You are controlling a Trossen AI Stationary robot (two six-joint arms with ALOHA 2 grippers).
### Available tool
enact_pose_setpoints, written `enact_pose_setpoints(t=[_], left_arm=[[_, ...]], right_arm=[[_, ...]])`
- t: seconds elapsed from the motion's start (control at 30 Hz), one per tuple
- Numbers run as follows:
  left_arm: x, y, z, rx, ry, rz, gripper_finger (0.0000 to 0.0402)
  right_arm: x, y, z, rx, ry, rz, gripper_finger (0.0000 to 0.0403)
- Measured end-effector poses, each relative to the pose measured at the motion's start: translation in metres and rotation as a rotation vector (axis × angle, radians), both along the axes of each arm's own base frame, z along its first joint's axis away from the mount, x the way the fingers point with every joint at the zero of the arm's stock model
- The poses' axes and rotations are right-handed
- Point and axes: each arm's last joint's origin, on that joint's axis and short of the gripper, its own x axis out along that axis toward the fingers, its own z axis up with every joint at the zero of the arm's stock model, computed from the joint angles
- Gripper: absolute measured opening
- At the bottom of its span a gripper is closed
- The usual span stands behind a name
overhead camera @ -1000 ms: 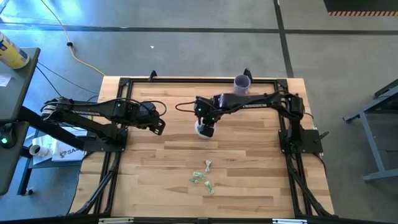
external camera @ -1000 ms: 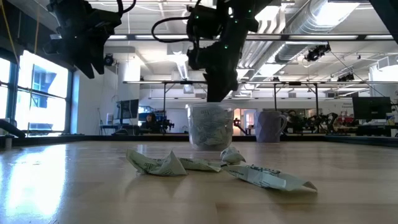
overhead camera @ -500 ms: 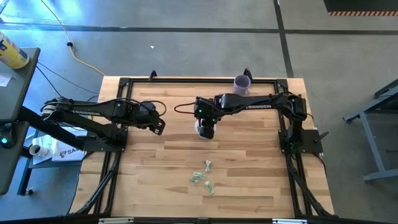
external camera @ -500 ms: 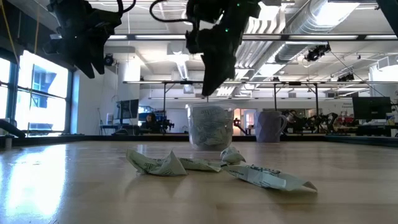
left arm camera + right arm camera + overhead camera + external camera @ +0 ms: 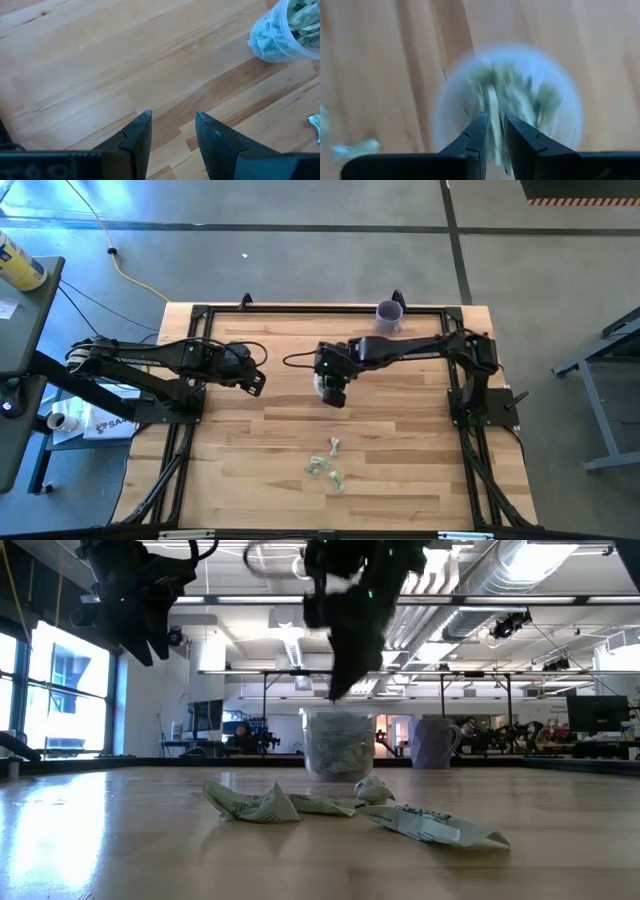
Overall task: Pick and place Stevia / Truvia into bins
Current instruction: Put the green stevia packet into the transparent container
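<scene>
The clear cup (image 5: 337, 745) stands mid-table, filled with crumpled pale green packets, and shows in the right wrist view as the cup (image 5: 510, 100). My right gripper (image 5: 495, 122) hangs just over its rim, pointing steeply down, its fingers a narrow gap apart; in the high view the right gripper (image 5: 335, 395) covers most of the cup (image 5: 320, 384). Several loose packets (image 5: 325, 465) lie flat on the wood nearer the front edge. My left gripper (image 5: 172, 125) waits open and raised at the left, holding nothing. My right gripper: a pale strip of packet (image 5: 493, 107) shows in the narrow gap between the fingers, above the cup's heap. The picture is blurred, and I cannot tell whether the fingers touch it or it lies in the cup below them.
A purple cup (image 5: 389, 314) stands at the far edge of the table, behind the clear one. A black frame (image 5: 200, 311) runs around the wooden top. Bare wood lies between the clear cup and the loose packets (image 5: 340, 808).
My right gripper has moved a little toward the table's near edge and slightly up, staying over the clear cup. The cup and the loose packets have kept their places.
</scene>
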Motion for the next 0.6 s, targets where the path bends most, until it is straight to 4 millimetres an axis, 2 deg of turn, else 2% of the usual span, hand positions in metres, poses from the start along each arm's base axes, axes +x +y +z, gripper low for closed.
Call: enact_pose_setpoints(t=[0.13, 0.23, 0.3, 0.47, 0.6], left_arm=[[0.000, 0.000, 0.000, 0.000, 0.000, 0.000, 0.0184], [0.000, 0.000, 0.000, 0.001, 0.001, 0.000, 0.0184], [0.000, 0.000, 0.000, 0.001, 0.000, 0.000, 0.0184], [0.001, 0.000, 0.000, 0.002, -0.005, -0.003, 0.0184], [0.003, 0.000, 0.001, 0.003, -0.032, -0.013, 0.0184]], right_arm=[[0.002, 0.004, 0.037, -0.043, -0.113, -0.001, 0.0061], [-0.002, 0.009, 0.053, -0.027, -0.144, 0.033, 0.0069], [-0.009, 0.020, 0.058, -0.013, -0.121, 0.119, 0.0074], [-0.027, 0.069, 0.046, -0.014, 0.073, 0.522, 0.0086], [-0.024, 0.102, 0.033, -0.092, 0.095, 0.767, 0.0101]])
